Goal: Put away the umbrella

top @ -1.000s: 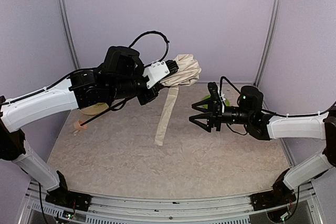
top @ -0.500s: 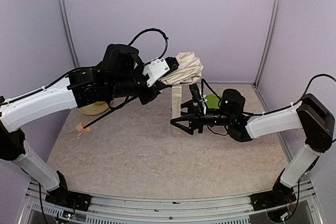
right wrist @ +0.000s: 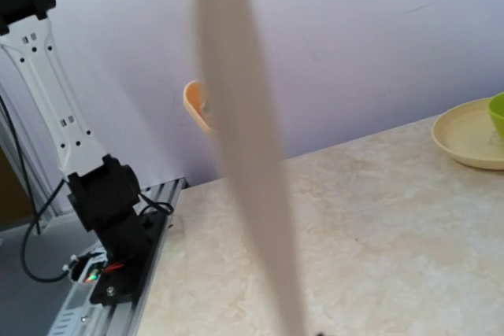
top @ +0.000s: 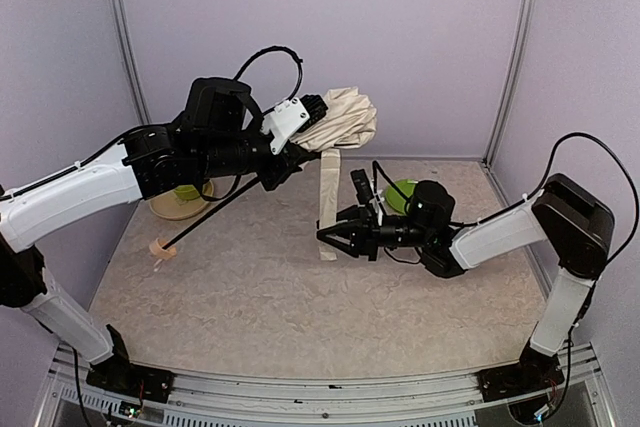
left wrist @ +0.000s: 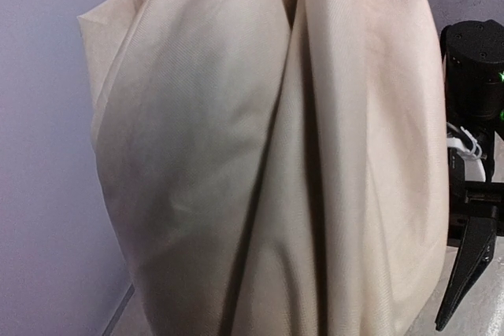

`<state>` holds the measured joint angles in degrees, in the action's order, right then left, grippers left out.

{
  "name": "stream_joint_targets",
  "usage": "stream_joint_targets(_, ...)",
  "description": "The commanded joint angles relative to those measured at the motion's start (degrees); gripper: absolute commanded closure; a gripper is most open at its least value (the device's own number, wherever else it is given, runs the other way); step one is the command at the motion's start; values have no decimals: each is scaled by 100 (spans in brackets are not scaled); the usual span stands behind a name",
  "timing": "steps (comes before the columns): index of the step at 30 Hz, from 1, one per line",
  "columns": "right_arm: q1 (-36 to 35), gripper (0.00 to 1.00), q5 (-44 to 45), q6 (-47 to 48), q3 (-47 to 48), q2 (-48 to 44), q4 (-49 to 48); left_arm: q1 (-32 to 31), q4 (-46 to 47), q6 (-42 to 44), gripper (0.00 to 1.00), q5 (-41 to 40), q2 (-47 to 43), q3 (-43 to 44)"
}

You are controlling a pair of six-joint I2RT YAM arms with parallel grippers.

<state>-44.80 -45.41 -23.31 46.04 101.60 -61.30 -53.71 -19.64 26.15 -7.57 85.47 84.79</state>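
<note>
Top external: rumpled cream-beige umbrella (top: 345, 119)

The umbrella (left wrist: 236, 155) is cream cloth, finely woven and matt, lying in soft creases; its strap (top: 327, 197) is the same cloth. Its thin shaft (top: 215, 215) is dull black, and its knob (top: 158, 247) is pale, like wood. The table (top: 300, 317) is smooth, matt and stone-patterned. The left arm (top: 75, 192) and right arm (top: 490, 235) have glossy white plastic shells and matt black parts. The near rail (top: 320, 387) is bare metal.

The umbrella (top: 345, 119) is cream-beige with a black shaft (top: 215, 215); the table (top: 300, 317) is beige marbled.
</note>
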Motion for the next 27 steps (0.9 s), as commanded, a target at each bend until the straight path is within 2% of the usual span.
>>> stream_joint_targets(1, -51, 70, -210, -221, 233, 278, -485, -4, 513, -153, 100, 251, -214, -35)
stream_joint_targets(3, -76, 82, -408, -260, 354, 418, -492, 19, 519, -175, 100, 296, -236, -42)
stream_joint_targets(5, -89, 100, -609, -262, 376, 492, -494, 120, 514, -311, 100, 412, -272, -46)
stream_joint_targets(10, 243, 100, -350, -238, -359, 161, -593, 512, 483, -881, 100, 1141, -375, -217)
stream_joint_targets(12, 500, 100, -97, -235, -642, -54, -327, 623, 396, -1108, 100, 1442, -306, -322)
stream_joint_targets(13, 607, 100, 73, -93, -743, -186, -28, 671, 374, -1181, 100, 1600, -249, -402)
stream_joint_targets(15, 744, 100, 510, 425, -793, -438, 1157, 789, 397, -1388, 100, 1960, -121, -621)
stream_joint_targets(19, 892, 100, 1192, 1172, -640, -336, 2930, 1198, 633, -1967, 100, 2871, 167, -998)
stream_joint_targets(27, 1279, 100, 1686, 1210, -860, -237, 3627, 1256, 1838, -2302, 100, 3380, -223, -1645)
